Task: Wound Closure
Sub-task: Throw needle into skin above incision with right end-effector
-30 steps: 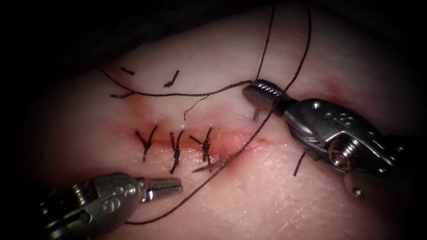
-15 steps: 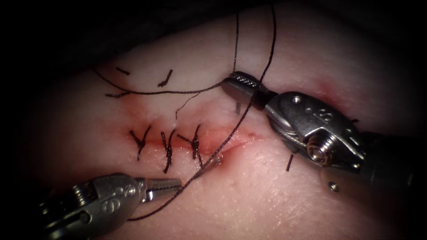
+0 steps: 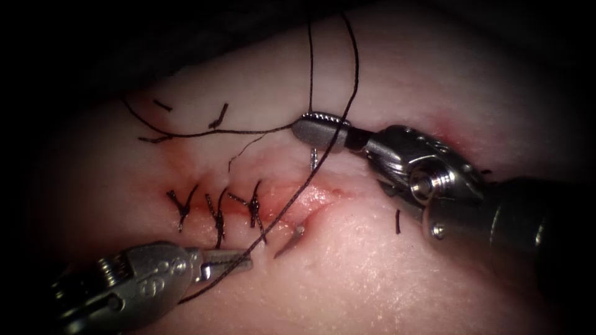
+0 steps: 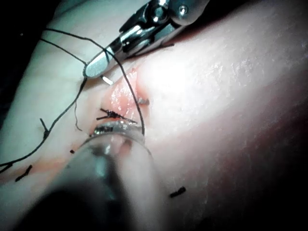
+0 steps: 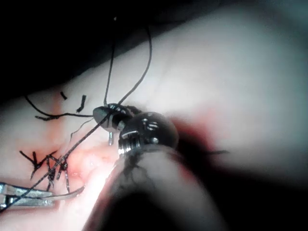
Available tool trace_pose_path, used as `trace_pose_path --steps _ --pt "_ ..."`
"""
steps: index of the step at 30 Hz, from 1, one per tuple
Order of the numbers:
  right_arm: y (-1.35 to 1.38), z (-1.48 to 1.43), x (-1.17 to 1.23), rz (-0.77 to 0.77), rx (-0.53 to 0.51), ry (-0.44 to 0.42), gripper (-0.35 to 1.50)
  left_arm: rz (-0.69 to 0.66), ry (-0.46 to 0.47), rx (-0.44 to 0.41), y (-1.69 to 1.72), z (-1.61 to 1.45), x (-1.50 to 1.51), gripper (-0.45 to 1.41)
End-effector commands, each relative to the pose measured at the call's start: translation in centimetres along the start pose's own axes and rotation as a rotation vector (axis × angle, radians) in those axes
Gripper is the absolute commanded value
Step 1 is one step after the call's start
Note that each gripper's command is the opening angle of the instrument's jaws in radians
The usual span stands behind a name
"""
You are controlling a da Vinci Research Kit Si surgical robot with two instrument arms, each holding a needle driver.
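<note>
Pale pink pork tissue [image 3: 385,273]: three dark stitches [image 3: 217,209]; curved steel needle [image 3: 289,241] embedded, gripped by clenched right tool [image 3: 313,128]; left tool [image 3: 233,263] closed, empty; black thread [image 3: 298,192].

embossed marks on left end effector [image 3: 233,260] body, not legible, no other text

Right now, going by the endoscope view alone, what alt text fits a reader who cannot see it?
The right tool, jaws shut, holds the curved needle near its rear end, above the cut; the needle's tip emerges from the tissue below it. The left tool sits lower left, jaws shut on nothing, thread crossing it, beside three tied stitches.
</note>
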Motion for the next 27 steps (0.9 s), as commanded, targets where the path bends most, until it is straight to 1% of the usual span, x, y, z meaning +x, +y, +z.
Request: trace_pose_path --steps 1,6,10,11,12,13,14,16,18,19,20,21,22,23,24,27 --pt "-0.05 0.12 -0.05 0.028 0.007 -0.010 -0.35 0.001 0.003 0.003 -0.07 0.07 0.06 -0.34" --pt "-0.12 0.09 -0.28 0.122 0.058 -0.048 -0.35 0.010 0.001 0.006 -0.07 0.10 0.09 -0.34" --pt "-0.20 0.06 -0.37 0.165 0.097 -0.067 -0.35 0.030 0.014 -0.010 -0.07 0.12 0.13 -0.36" --pt "-0.26 0.06 -0.40 0.163 0.123 -0.086 -0.35 0.044 0.037 -0.011 -0.09 0.12 0.15 -0.36" --pt "-0.26 0.06 -0.40 0.163 0.123 -0.086 -0.35 0.044 0.037 -0.011 -0.09 0.12 0.15 -0.36" --pt "-0.30 0.07 -0.42 0.169 0.142 -0.091 -0.35 0.071 0.074 -0.016 -0.10 0.12 0.16 -0.36" --pt "-0.32 0.07 -0.42 0.170 0.154 -0.089 -0.35 0.077 0.089 -0.020 -0.11 0.12 0.16 -0.36" --pt "-0.33 0.08 -0.40 0.172 0.178 -0.067 -0.35 0.088 0.126 -0.053 -0.11 0.11 0.16 -0.33" --pt "-0.33 0.08 -0.35 0.176 0.215 -0.025 -0.35 0.111 0.169 -0.093 -0.10 0.10 0.14 -0.31" --pt "-0.32 0.07 -0.29 0.181 0.249 0.003 0.02 0.138 0.209 -0.129 -0.10 0.07 0.11 -0.29" --pt "-0.32 0.07 -0.29 0.181 0.249 0.003 0.02 0.138 0.209 -0.129 -0.10 0.07 0.11 -0.29" --pt "-0.31 0.05 -0.24 0.184 0.261 0.007 0.17 0.157 0.239 -0.162 -0.11 0.06 0.09 -0.28" --pt "-0.31 0.03 -0.21 0.187 0.267 0.008 0.27 0.174 0.265 -0.188 -0.11 0.04 0.07 -0.28" --pt "-0.30 0.02 -0.18 0.189 0.268 0.006 0.32 0.193 0.289 -0.214 -0.12 0.04 0.04 -0.28" --pt "-0.29 -0.02 -0.12 0.194 0.270 0.001 0.34 0.234 0.336 -0.265 -0.13 0.03 -0.02 -0.28" --pt "-0.28 -0.06 -0.07 0.198 0.271 -0.003 0.36 0.312 0.407 -0.337 -0.19 0.07 -0.12 -0.29"
